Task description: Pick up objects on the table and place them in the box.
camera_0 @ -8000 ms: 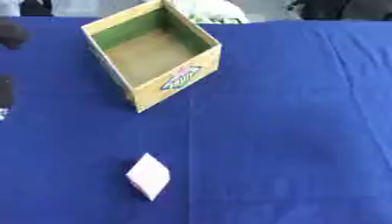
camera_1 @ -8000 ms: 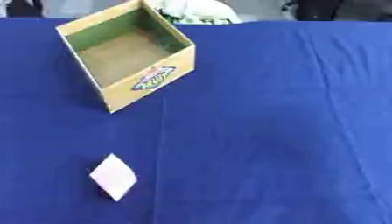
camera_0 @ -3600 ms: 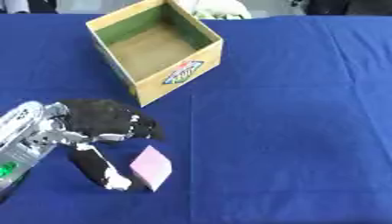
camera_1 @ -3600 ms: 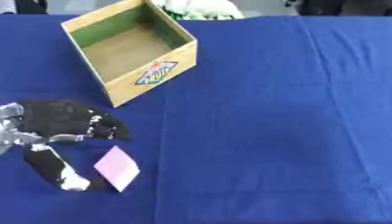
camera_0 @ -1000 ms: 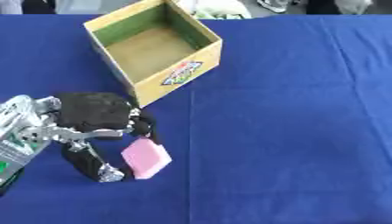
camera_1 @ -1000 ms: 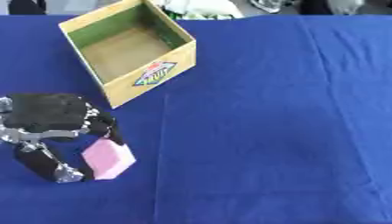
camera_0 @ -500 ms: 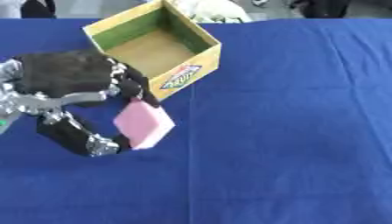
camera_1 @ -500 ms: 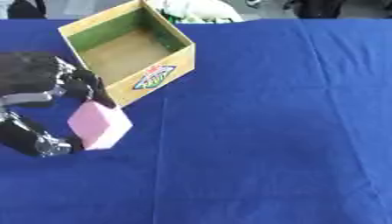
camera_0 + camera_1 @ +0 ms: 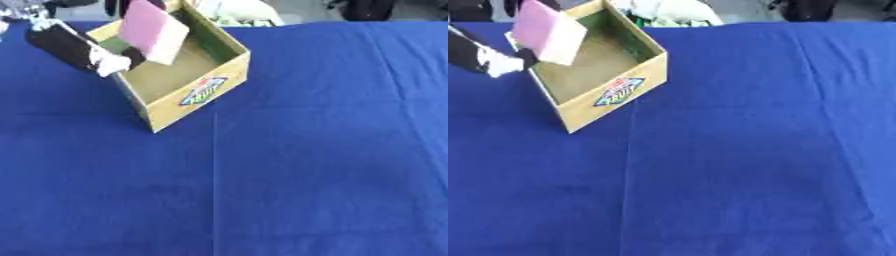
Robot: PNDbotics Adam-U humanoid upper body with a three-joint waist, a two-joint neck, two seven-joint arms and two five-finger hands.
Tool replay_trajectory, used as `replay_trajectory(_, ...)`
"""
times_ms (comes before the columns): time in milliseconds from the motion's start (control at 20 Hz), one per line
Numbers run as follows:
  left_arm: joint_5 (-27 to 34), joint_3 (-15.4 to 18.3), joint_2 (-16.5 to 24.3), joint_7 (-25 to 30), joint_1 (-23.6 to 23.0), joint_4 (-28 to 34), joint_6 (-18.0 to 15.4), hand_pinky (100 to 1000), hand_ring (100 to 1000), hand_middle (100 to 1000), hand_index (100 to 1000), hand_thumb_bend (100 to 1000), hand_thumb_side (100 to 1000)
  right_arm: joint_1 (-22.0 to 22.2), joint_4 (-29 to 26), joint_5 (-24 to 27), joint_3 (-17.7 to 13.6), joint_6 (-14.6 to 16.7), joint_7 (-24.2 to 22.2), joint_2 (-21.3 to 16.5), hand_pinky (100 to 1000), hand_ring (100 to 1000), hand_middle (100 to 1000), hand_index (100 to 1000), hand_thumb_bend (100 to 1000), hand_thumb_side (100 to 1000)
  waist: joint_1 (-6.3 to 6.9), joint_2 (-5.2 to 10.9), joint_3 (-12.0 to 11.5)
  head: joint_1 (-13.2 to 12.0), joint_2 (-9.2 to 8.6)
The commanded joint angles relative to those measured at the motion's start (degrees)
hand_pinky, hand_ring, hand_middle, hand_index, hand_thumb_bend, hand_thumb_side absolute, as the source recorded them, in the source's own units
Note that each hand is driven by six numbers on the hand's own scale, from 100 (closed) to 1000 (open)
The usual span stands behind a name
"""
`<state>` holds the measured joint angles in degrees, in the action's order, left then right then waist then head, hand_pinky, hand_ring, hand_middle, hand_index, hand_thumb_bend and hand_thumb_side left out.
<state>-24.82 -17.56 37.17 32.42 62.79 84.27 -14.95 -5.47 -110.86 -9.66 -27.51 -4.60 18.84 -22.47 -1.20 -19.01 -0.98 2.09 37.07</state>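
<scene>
The pink block (image 9: 150,29), a flat-faced cube, hangs tilted above the open cardboard box (image 9: 199,92), over the box's left rim and partly over its interior, clear of the floor inside. It is carried there, by judgement, so that a release will drop it into the box rather than onto the blue cloth; the tilt appears to follow from the way the hand pinches it from the side.

The left hand (image 9: 74,46) reaches in from the left of the box. Its black fingers, one ending in a white tip (image 9: 114,64), are closed on the block's lower left edge; the rest of the hand runs out of frame to the upper left. The right hand shows in neither view.

The box stands askew on the worktop (image 9: 306,165), one corner turned toward the camera, its printed label (image 9: 203,90) on the near wall. Its interior looks bare, with a green lining on the far wall. This open top and low wall suit a drop from above.

On the blue worktop on the near side of the box and to its right, no other object is visible. Beyond the box, past the far edge of the cloth, lies a pale bundle (image 9: 241,12) that cannot be identified. The placing step seems nearly done; only the release remains.
</scene>
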Motion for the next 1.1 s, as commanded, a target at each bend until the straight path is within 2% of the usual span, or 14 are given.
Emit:
replay_trajectory(50,-2.48,2.57,-1.68,-1.38,3.60,-7.10,-1.41,489,538,598,690,100,252,-0.66,-0.19,0.57,-0.40,0.51,-0.05,-1.64,484,724,594,762,100,1000,-0.01,0.46,0.43,-0.90,-1.56)
replay_trajectory(550,-17.41,8.29,-7.68,-10.21,10.19,-27.22,-5.00,521,564,589,687,100,252,-2.35,0.56,1.39,-0.12,1.23,-0.73,-1.60,482,725,593,762,100,1000,0.38,-2.02,2.83,-2.27,-3.96)
replay_trajectory(950,-28.19,9.19,-9.73,-14.74,10.25,-33.79,-7.63,546,585,593,691,100,245,-2.83,0.86,1.76,-0.20,1.57,-0.95,-1.39,481,725,593,762,100,1000,0.63,-2.75,3.70,-2.41,-4.42)
replay_trajectory(1100,-31.00,9.33,-10.25,-15.23,9.74,-35.37,-7.71,587,623,630,728,100,221,-2.89,0.89,1.81,-0.24,1.62,-0.97,-1.28,481,719,592,762,100,1000,0.68,-2.81,3.98,-2.52,-4.49)
